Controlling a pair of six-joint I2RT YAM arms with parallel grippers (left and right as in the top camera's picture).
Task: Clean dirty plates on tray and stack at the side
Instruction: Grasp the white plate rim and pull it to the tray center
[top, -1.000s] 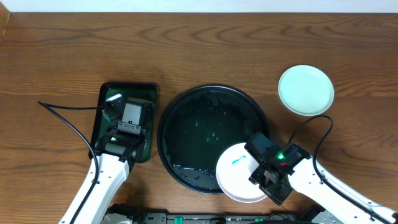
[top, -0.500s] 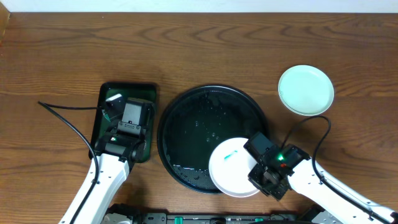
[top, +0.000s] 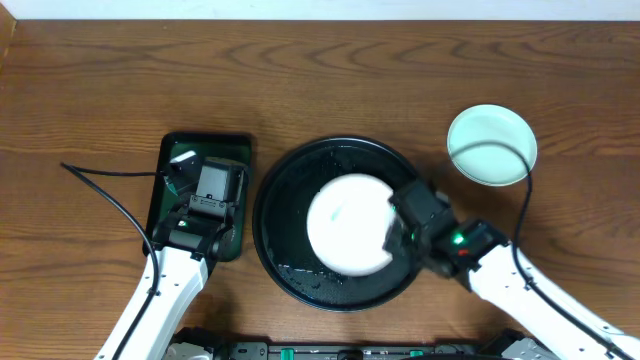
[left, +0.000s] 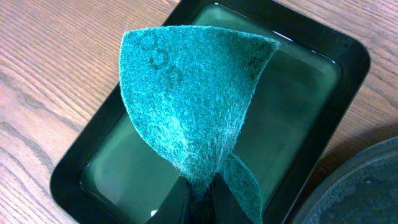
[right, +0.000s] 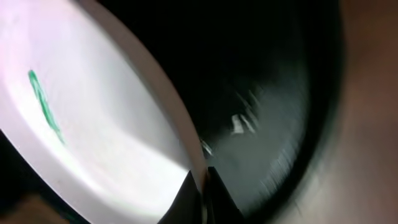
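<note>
A white plate (top: 348, 225) hangs tilted over the middle of the round black tray (top: 290, 170). My right gripper (top: 393, 228) is shut on its right rim. In the right wrist view the plate (right: 93, 124) bears a teal smear (right: 45, 106), and the gripper (right: 202, 186) pinches the rim above the wet tray (right: 267, 124). A pale mint-green plate (top: 491, 145) lies on the table to the tray's right. My left gripper (top: 212, 178) (left: 200, 193) is shut on a teal scouring pad (left: 193, 106), held upright over the small green tray (left: 348, 81).
The rectangular dark green tray (top: 175, 215) sits just left of the black tray, whose rim (left: 367, 186) shows at the left wrist view's lower right. A black cable (top: 105, 195) trails over the wood to the left.
My right gripper closed on the white plate's rim and carried it from the tray's lower right edge up and left to above the tray's middle. The left arm has stayed still.
</note>
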